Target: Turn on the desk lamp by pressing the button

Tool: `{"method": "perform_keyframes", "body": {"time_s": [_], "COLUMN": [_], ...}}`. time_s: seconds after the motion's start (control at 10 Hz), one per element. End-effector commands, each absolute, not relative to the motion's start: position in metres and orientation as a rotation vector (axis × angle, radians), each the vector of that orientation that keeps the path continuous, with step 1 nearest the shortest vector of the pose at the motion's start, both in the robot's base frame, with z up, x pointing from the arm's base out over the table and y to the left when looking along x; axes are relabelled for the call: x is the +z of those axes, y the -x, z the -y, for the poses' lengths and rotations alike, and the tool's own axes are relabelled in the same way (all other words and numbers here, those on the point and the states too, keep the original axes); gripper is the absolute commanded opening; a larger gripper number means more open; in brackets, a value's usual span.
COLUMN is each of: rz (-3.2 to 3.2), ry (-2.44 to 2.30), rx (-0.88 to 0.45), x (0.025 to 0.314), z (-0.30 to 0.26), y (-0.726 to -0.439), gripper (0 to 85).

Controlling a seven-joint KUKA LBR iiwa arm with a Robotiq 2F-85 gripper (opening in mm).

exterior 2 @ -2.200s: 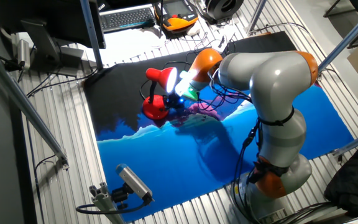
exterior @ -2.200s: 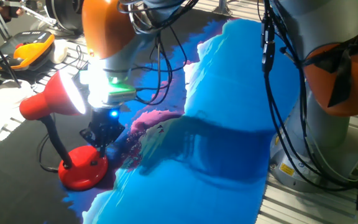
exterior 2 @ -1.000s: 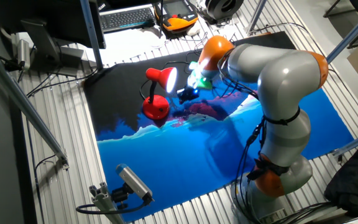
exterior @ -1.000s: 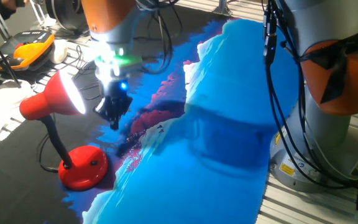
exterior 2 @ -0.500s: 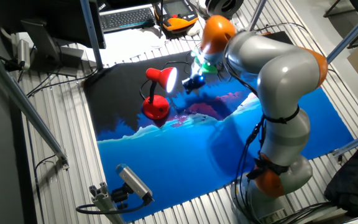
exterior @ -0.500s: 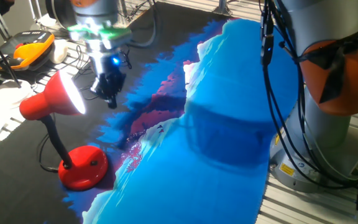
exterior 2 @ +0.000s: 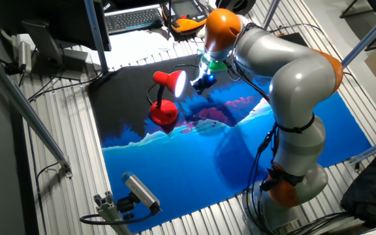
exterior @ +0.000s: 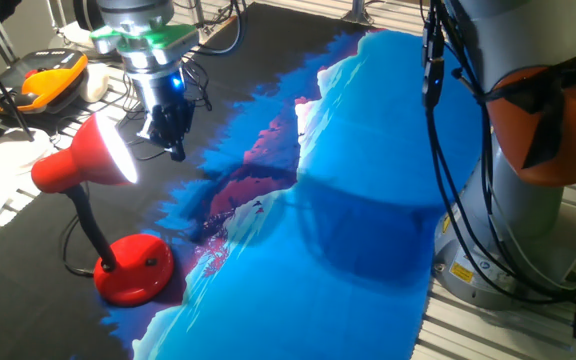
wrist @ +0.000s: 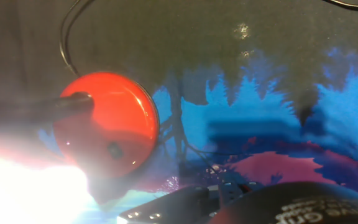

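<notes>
From my console the arm [exterior 2: 286, 85] reads as fat, rounded silver-grey segments joined by bright orange rings: one orange cap at the top centre of the other fixed view, another band low near the base at the lower right. Black cables [exterior: 438, 120] run loose down the grey column on the right of one fixed view, looping beside an orange joint with a dark insert. Near the wrist I see a glowing green ring [exterior: 140, 36] above a grey cylinder with a small blue light. The claw [exterior: 171, 128] is black, compact and angular.
</notes>
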State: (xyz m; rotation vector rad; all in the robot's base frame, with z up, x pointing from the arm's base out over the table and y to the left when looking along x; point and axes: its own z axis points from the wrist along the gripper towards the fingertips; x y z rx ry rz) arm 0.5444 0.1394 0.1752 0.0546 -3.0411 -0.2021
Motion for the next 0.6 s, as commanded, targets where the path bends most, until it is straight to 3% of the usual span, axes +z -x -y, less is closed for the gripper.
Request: {"method": "perform_keyframes", "body": {"time_s": [0.0,0.5], "rz": [3.044,3.045], "ry": [-0.067,-0.057], "rx": [-0.202,-0.226], "x": [0.1773,0.1840], "z": [-0.1361,-0.1386], "y": [-0.5445,-0.5444], "gripper": [0.0,0.0]}}
